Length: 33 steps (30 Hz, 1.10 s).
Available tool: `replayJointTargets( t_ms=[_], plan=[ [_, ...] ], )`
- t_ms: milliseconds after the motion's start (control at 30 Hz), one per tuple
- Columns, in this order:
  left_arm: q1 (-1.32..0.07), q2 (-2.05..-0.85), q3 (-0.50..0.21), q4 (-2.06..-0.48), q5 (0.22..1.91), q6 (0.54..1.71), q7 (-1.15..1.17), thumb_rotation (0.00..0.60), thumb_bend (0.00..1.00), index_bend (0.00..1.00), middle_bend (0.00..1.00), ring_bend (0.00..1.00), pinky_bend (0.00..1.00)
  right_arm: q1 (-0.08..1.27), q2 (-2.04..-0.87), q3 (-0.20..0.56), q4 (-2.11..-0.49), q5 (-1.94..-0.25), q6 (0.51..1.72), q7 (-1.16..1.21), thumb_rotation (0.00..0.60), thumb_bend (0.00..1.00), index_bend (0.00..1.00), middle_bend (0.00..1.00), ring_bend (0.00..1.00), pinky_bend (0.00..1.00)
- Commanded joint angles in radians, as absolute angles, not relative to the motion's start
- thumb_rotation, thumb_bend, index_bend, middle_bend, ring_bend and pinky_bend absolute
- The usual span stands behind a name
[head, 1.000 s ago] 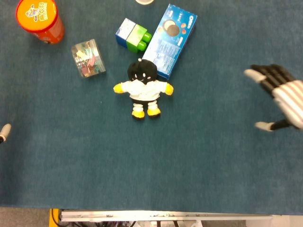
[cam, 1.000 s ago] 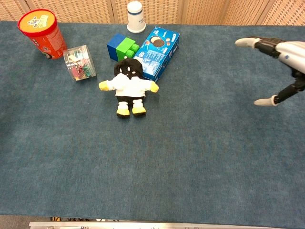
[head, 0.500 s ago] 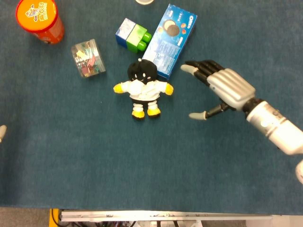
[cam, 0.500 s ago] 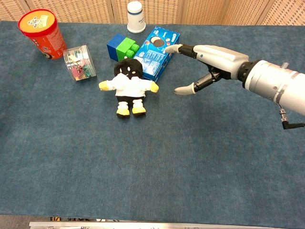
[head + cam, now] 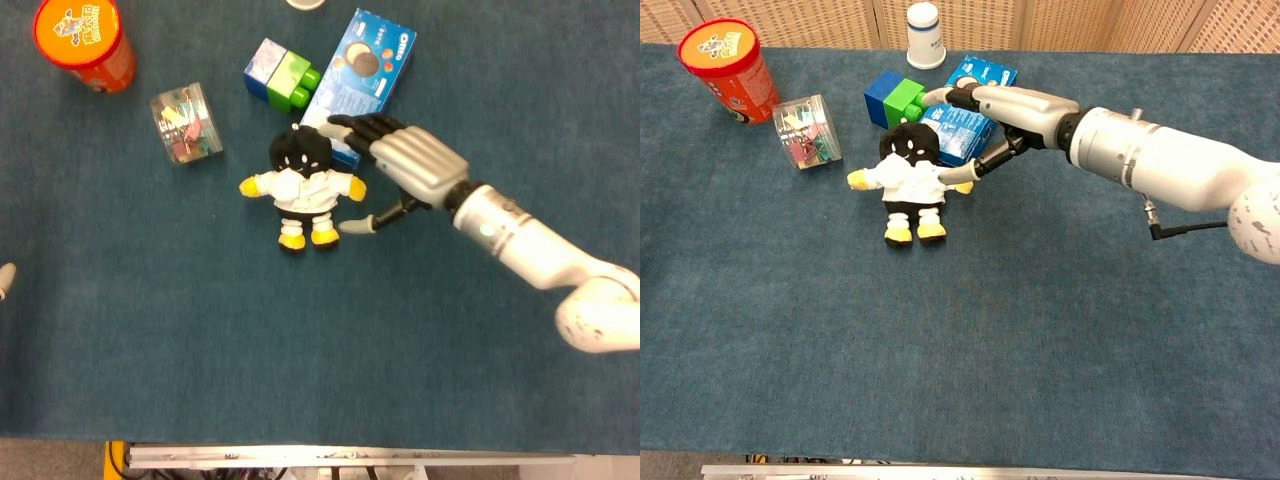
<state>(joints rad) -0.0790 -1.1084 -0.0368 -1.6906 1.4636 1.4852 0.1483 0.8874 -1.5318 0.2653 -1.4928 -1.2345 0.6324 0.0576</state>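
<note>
Right hand [image 5: 395, 165] over plush doll [image 5: 302, 187] on the surface, fingers spread, thumb beside doll's arm; nothing grasped yet. Closing and lifting left. Left hand [image 5: 6, 280] barely visible at edge; state unclear.

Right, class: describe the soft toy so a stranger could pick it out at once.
On the blue table, find the long blue box. Just in front of it lies the soft toy, beside the right hand. It alone is plush: black head, white shirt, yellow hands and feet.
</note>
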Motion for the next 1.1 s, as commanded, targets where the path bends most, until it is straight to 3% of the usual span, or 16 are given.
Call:
replayJointTargets(
  t_ms=[33,700,1100],
  plan=[
    [-0.078,-1.108,-0.037,-1.691,1.462,1.486,0.148,0.600,0.22,0.10,0.17,0.13,0.07,0.937,-1.583,0.284,-1.433,-1.209,0.601,0.056,0.279,0.00,0.00,0.00,0.00,0.00],
    [-0.063,-1.094,-0.041,-1.687,1.443,1.494,0.131,0.600,0.22,0.10,0.17,0.13,0.07,1.103,-1.797,0.301,-1.103,-1.169,0.505,0.113,0.279,0.00,0.00,0.00,0.00,0.00],
    [-0.057,-1.094,-0.037,-1.687,1.451,1.501,0.131,0.600,0.22,0.10,0.17,0.13,0.07,1.096,-1.799,0.267,-1.095,-1.211,0.514,0.153,0.278,0.00,0.00,0.00,0.00,0.00]
  ],
)
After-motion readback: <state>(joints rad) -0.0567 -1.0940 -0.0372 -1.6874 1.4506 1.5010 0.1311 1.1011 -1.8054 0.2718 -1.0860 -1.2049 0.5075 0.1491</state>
